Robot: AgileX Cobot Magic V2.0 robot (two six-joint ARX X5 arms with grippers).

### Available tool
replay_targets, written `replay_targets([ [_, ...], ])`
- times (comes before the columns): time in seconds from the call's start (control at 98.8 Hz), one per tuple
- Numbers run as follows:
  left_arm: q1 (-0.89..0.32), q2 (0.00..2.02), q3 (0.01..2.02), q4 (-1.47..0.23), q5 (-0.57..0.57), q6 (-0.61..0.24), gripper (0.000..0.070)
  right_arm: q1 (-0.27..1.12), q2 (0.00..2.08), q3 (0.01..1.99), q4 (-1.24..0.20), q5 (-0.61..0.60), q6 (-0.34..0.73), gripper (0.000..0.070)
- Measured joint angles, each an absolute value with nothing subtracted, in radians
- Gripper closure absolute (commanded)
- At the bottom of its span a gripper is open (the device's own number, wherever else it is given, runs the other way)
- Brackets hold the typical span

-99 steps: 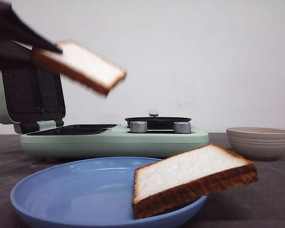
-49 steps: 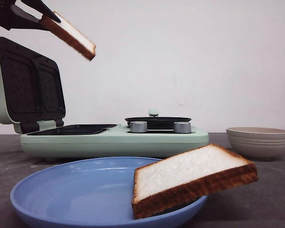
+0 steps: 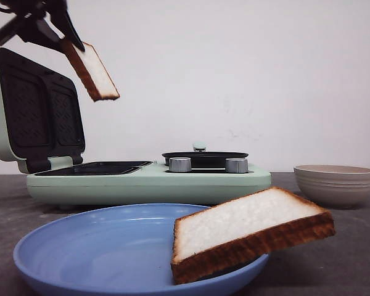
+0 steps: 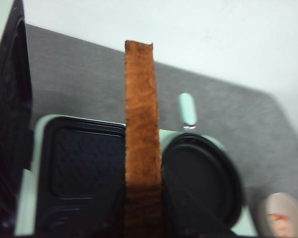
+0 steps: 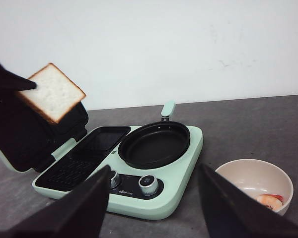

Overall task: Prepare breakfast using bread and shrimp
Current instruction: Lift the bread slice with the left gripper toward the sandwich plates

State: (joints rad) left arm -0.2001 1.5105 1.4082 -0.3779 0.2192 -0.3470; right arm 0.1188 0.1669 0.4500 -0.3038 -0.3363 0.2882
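We see a dark grey surface running back to a plain white wall. The largest thing on it is a mint-green breakfast maker, its lid standing open and upright on the left, with dark ribbed plates inside. Beside the open grill tray sits a round black frying pan, and two silver knobs face the front.

Nearer the front camera lies a wide blue plate. One slice of bread rests tilted on its right rim, white face up, brown crust toward us, part of it overhanging the edge.

To the right of the appliance, apart from it, stands a beige ribbed bowl. In the right wrist view we see a small pink-orange shrimp lying inside the bowl.

High at upper left, the left claw is closed on the second slice of bread, pinching its upper end. The slice hangs steeply tilted in the air above the open grill tray, in front of the raised lid, touching neither.

The right claw shows only in its own wrist view: two dark fingers spread wide apart, holding nothing, above the surface in front of the appliance.
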Motion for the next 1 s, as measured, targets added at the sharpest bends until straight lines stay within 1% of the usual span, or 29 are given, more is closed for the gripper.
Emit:
replay_targets([
  [0.111,-0.229,1.579,1.496,-0.426,0.157,-0.280,0.0696,0.119,0.167,0.450,-0.318,-0.336,0.288,0.0361],
  [0.223,-0.248,1.633,1.546,-0.431,0.092,-0.244,0.0696,0.119,0.167,0.450,-0.336,-0.336,0.288,0.0361],
  [0.435,-0.279,1.700,1.552,-0.440,-0.049,-0.162,0.0696,0.119,0.167,0.450,-0.363,-0.336,0.288,0.0361],
  [0.557,-0.302,1.733,1.552,-0.431,-0.105,-0.096,0.0696,0.119,0.167,0.450,-0.371,-0.336,0.288,0.0361],
  [0.668,-0.318,1.752,1.553,-0.409,-0.155,-0.059,0.0697,0.119,0.167,0.450,-0.380,-0.336,0.288,0.0361],
  [0.81,-0.324,1.775,1.565,-0.407,-0.178,-0.024,0.0696,0.119,0.167,0.450,-0.392,-0.336,0.287,0.0361],
  [1.002,-0.339,1.814,1.566,-0.424,-0.190,-0.011,0.0696,0.119,0.167,0.450,-0.405,-0.336,0.285,0.0361],
])
